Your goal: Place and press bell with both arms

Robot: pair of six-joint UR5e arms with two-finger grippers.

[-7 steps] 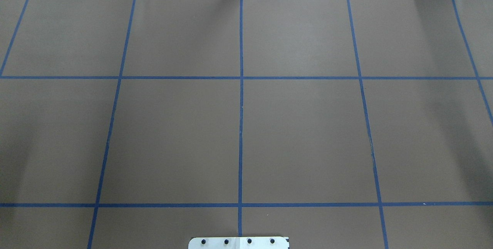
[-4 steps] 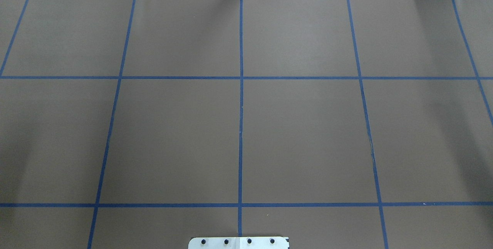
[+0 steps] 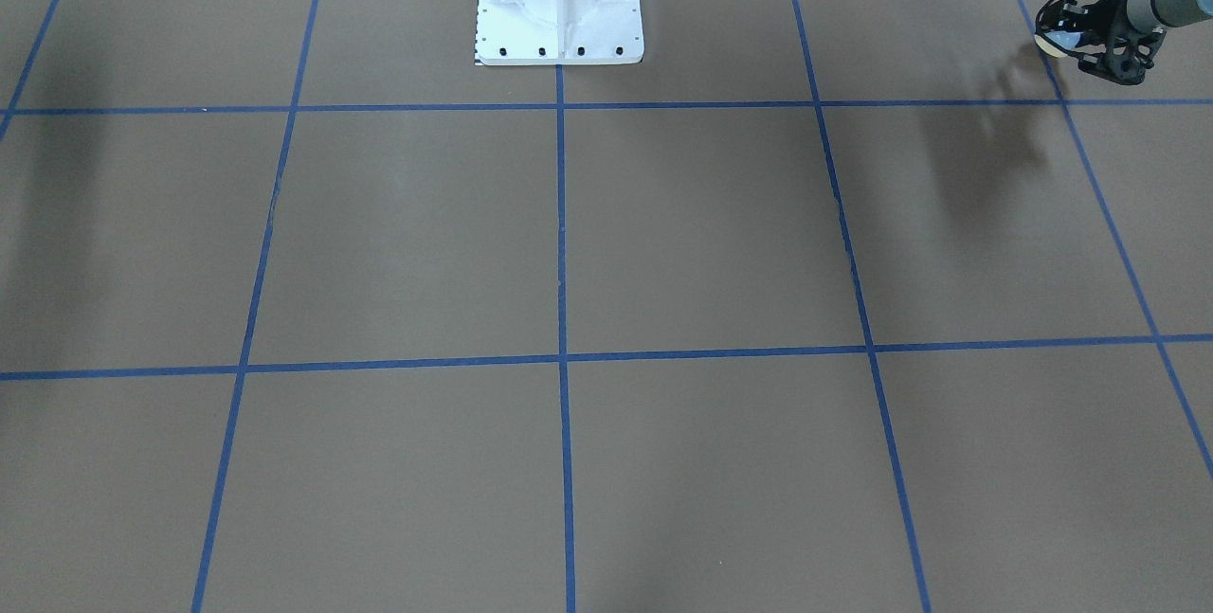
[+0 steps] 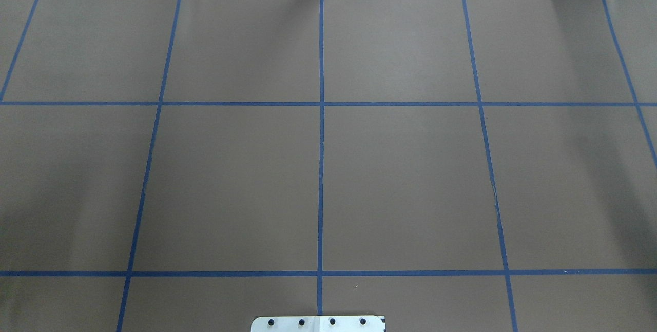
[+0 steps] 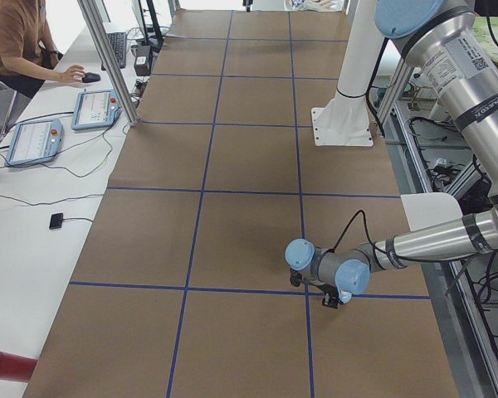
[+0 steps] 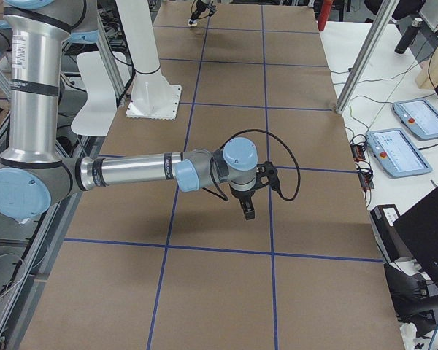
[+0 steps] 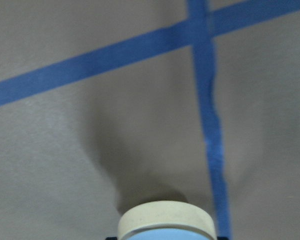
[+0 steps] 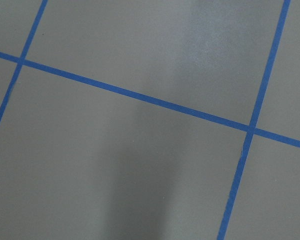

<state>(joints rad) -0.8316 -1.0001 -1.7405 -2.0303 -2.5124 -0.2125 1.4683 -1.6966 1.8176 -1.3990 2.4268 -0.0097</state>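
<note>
We saw the left gripper point(image 3: 1071, 38) clamped on the bell point(image 7: 166, 221), a smooth round cream ring on a light-blue dome, held above the matte brown blue-taped mat point(image 4: 231, 178). The right gripper point(image 6: 247, 211) stood parted.

Robotics lab, taped-grid table point(image 4: 231, 183), teach pendants point(image 5: 95, 109), operator point(image 5: 15, 37) at bench

Overhead looks forward past the pedestal point(image 4: 318, 324), the front view faces it, side views flank it, all sharing it; wrist cameras hug the bench point(image 8: 140, 175).
</note>
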